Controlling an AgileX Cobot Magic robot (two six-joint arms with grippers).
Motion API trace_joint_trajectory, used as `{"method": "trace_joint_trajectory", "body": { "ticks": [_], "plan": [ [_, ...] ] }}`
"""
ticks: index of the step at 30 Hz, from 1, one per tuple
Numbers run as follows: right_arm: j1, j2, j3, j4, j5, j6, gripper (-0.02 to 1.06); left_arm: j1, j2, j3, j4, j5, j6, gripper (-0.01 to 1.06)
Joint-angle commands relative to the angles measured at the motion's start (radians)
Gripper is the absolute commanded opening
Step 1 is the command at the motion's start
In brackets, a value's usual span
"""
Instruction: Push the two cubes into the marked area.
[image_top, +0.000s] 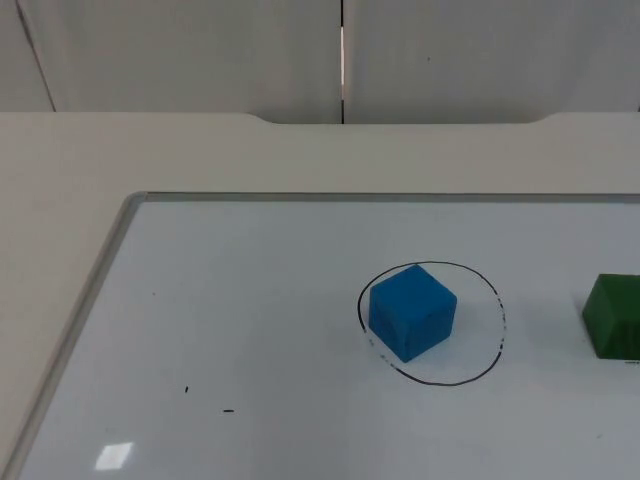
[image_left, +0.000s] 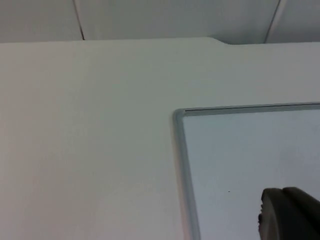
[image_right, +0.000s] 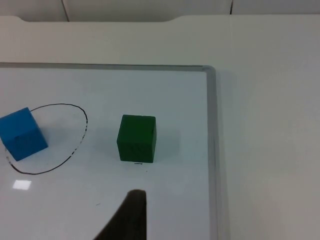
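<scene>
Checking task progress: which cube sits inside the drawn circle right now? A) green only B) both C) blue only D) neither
C: the blue cube sits within the black circle drawn on the whiteboard, toward its left side, while the green cube stands outside it, between the circle and the board's right frame.

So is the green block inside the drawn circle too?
No, the green cube sits outside the black circle, apart from its line, while the blue cube is inside it.
</scene>
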Motion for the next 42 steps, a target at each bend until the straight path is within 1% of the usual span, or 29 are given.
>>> {"method": "trace_joint_trajectory", "body": {
  "ticks": [1, 3, 5, 7, 16, 19, 22, 24, 27, 31, 34, 38, 42],
  "plan": [
    [-0.007, -0.004, 0.001, -0.004, -0.005, -0.005, 1.05, 0.003, -0.058, 0.004, 0.071, 0.047, -0.057, 0.00],
    [-0.007, -0.004, 0.001, -0.004, -0.005, -0.005, 1.05, 0.003, -0.107, 0.004, 0.121, 0.075, -0.102, 0.00],
    [-0.007, -0.004, 0.001, -0.004, -0.005, -0.005, 1.05, 0.003, -0.153, 0.004, 0.144, 0.104, -0.112, 0.00],
    [-0.007, -0.004, 0.001, -0.002, -0.005, -0.005, 1.05, 0.003, -0.178, 0.004, 0.144, 0.117, -0.112, 0.00],
    [-0.007, -0.004, 0.001, -0.002, -0.005, -0.005, 1.05, 0.003, -0.356, 0.006, 0.150, 0.246, -0.102, 0.00],
    [-0.007, -0.004, 0.001, -0.002, -0.005, -0.005, 1.05, 0.003, -0.400, 0.024, 0.152, 0.265, -0.102, 0.00],
    [-0.007, -0.004, 0.001, -0.002, -0.005, -0.005, 1.05, 0.003, -0.445, 0.058, 0.144, 0.265, -0.102, 0.00],
    [-0.007, -0.004, 0.001, -0.002, -0.005, -0.005, 1.05, 0.003, -0.492, 0.113, 0.150, 0.265, -0.102, 0.00],
    [-0.007, -0.004, 0.001, -0.002, -0.007, -0.005, 1.05, 0.003, -0.539, 0.163, 0.133, 0.267, -0.102, 0.00],
    [-0.007, -0.004, 0.001, -0.002, -0.007, -0.005, 1.05, 0.003, -0.595, 0.180, 0.107, 0.295, -0.102, 0.00],
    [-0.007, -0.004, 0.001, -0.002, -0.007, -0.005, 1.05, 0.003, -0.634, 0.180, 0.115, 0.308, -0.102, 0.00],
    [-0.007, -0.004, 0.001, 0.000, -0.007, -0.005, 1.05, 0.003, -0.710, 0.182, 0.134, 0.362, -0.102, 0.00],
    [-0.007, -0.004, 0.001, 0.000, -0.009, -0.005, 1.05, 0.003, -0.748, 0.182, 0.131, 0.390, -0.102, 0.00]
  ]
}}
